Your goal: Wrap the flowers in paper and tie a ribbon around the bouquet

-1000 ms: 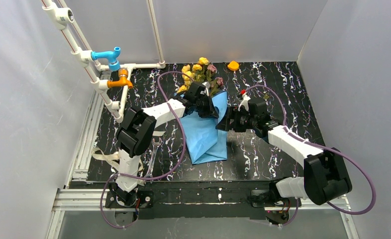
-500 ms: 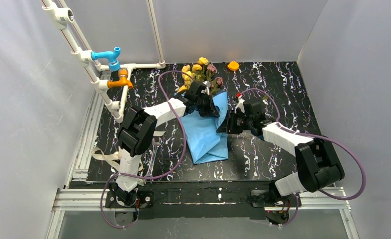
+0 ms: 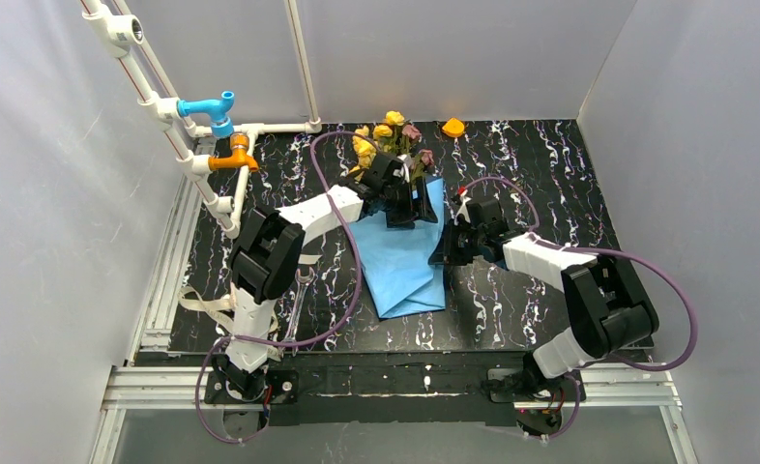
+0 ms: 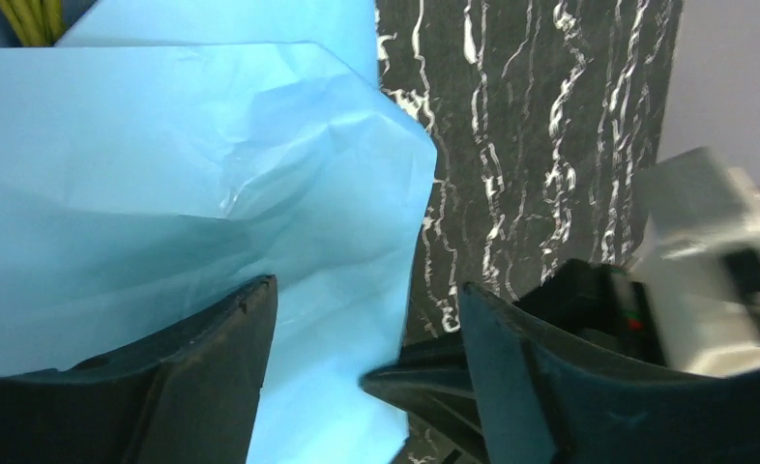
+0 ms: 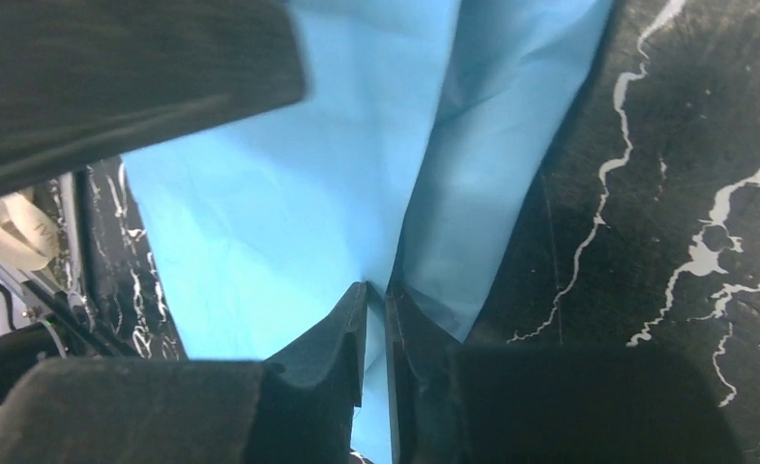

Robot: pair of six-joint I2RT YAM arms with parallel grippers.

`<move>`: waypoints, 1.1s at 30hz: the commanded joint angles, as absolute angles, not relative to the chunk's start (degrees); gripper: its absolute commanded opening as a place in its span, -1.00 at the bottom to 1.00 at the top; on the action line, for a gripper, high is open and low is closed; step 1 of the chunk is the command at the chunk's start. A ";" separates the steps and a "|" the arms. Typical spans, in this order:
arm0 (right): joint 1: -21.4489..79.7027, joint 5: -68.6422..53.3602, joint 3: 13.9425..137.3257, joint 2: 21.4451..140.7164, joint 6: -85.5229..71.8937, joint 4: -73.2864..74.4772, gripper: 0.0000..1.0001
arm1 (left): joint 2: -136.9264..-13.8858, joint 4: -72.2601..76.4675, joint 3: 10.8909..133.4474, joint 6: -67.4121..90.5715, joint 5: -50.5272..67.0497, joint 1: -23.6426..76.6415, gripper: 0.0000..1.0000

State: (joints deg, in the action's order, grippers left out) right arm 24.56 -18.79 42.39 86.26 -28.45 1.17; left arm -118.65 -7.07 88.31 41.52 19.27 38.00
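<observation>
At the left tool: spread wide, gripping nothing, poised just over the creased upper part of the paper. Behind it, reaching forward and rightward from a sharply folded elbow, wrist tipped down beside the flowers.

At the right tool: pressed nearly together (only a sliver of gap) on a raised fold at the paper's right edge. Behind that, stretching low and leftward over the table, forearm almost level, elbow bent high near the base.

Farther out: flowers at the paper's far end, heads poking past its top edge, stems slipping under the sheet. Paper lying on the table between both tools, narrowing toward the near side. Ribbon by the left arm's base at the table's near left edge, well apart from the rest.
</observation>
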 commanded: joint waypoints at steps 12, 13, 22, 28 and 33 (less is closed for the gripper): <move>24.77 -13.75 46.18 87.70 -27.34 4.75 -0.53 | -95.77 -18.80 79.24 31.74 11.41 38.28 -0.22; 24.78 -13.60 46.41 87.69 -27.34 4.93 -0.50 | -95.35 -17.79 77.09 32.02 11.65 38.58 -0.25; 24.79 -11.65 48.23 87.74 -26.58 7.43 -0.34 | -103.02 -11.55 71.72 31.87 15.51 44.63 -0.35; 24.49 -10.58 50.59 87.80 -25.54 9.24 0.31 | -108.32 -9.25 71.26 32.30 15.71 46.72 -0.39; 23.64 -11.83 54.92 89.20 -23.74 10.23 0.85 | -109.78 -8.53 70.50 32.08 15.69 46.89 -0.41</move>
State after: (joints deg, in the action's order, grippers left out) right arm 24.38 -11.92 49.76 87.92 -25.82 9.37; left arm -110.06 -9.72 71.07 32.97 15.31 46.98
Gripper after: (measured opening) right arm 0.856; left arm 0.304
